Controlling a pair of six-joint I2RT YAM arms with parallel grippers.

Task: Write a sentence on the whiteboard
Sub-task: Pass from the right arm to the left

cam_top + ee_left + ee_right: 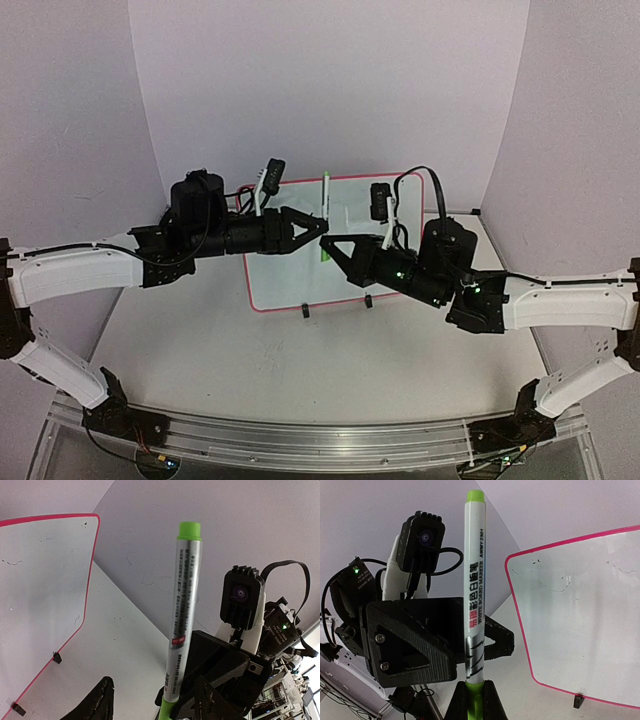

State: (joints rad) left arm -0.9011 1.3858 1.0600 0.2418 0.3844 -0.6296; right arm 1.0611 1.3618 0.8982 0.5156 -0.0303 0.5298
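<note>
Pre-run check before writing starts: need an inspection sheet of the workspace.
Surface: white table, faint specks.
Job's things: whiteboard has only faint specks, no writing seen; marker upright between the tools, green at both ends.
Clutter: nothing seen.
Tools: right tool shut on the marker's lower green end; left tool open, one finger clear of the marker.
Cables: black cable loops above the right wrist.
Surroundings: pale backdrop walls; metal rail at the near edge.
</note>
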